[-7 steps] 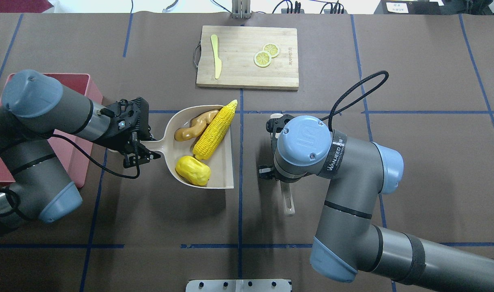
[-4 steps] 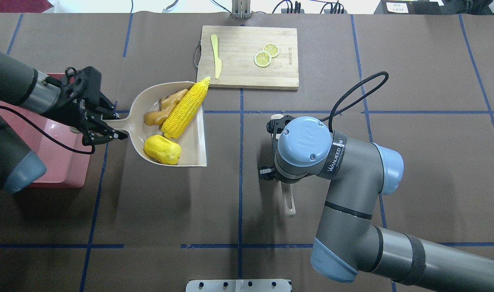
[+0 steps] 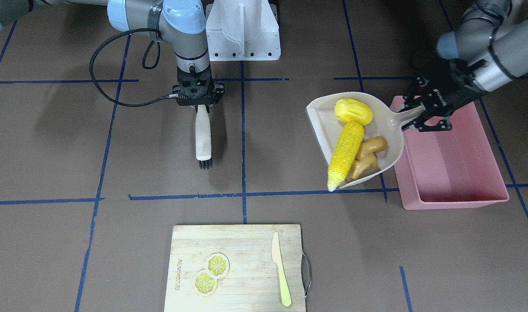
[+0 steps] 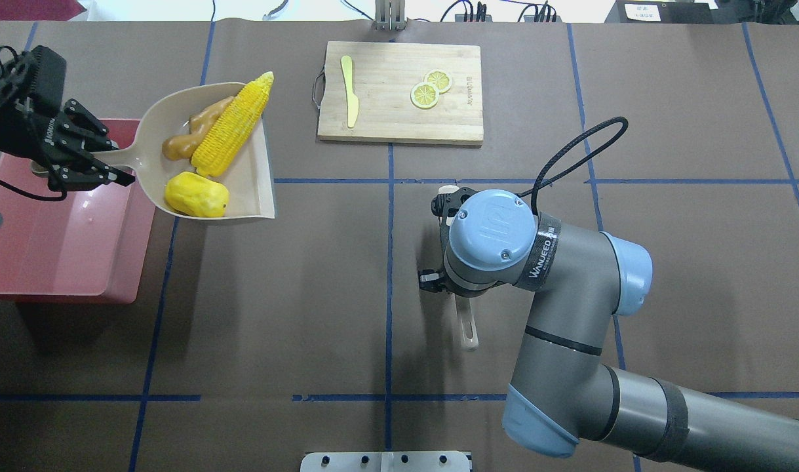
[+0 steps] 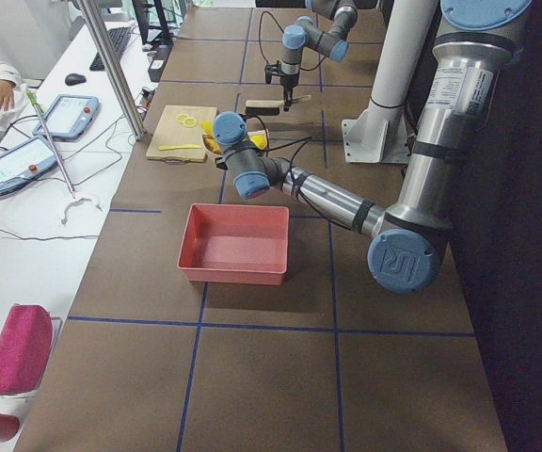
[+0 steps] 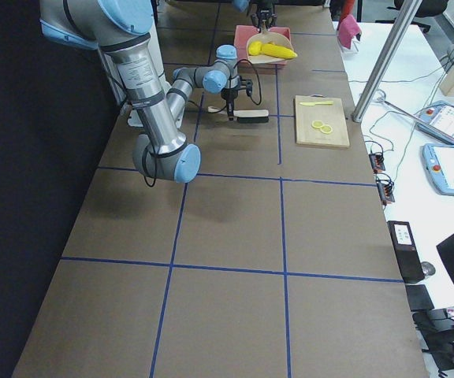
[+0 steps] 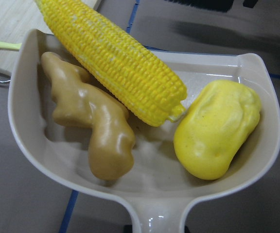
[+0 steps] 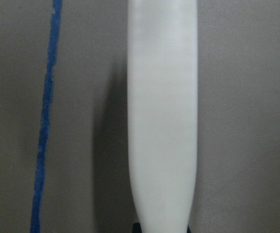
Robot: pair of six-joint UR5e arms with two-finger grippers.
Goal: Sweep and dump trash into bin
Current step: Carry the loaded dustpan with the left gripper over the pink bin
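Observation:
My left gripper [image 4: 114,160] is shut on the handle of a beige dustpan [image 4: 252,190], held in the air at the bin's edge. In the pan lie the long yellow corn cob [image 4: 232,128], the rounded yellow lump [image 4: 196,195] and the tan ginger root [image 4: 189,134]. The pink bin [image 4: 58,242] stands under the gripper and the handle. In the front view the dustpan [image 3: 324,125] overlaps the rim of the bin [image 3: 450,173]. The left wrist view shows the corn [image 7: 115,58], the ginger [image 7: 96,126] and the lump [image 7: 218,131]. My right gripper [image 3: 199,102] is shut on a white brush [image 3: 202,134].
A wooden cutting board [image 4: 399,92] at the far middle carries a yellow-green knife [image 4: 350,92] and two lemon slices [image 4: 430,88]. The brush handle's end [image 4: 466,324] sticks out from under my right wrist at mid-table. Blue tape lines cross the brown table.
My left arm has lifted the loaded dustpan and carried it left and away from the robot, up to the bin. The trash stayed in the pan. The right arm has not moved.

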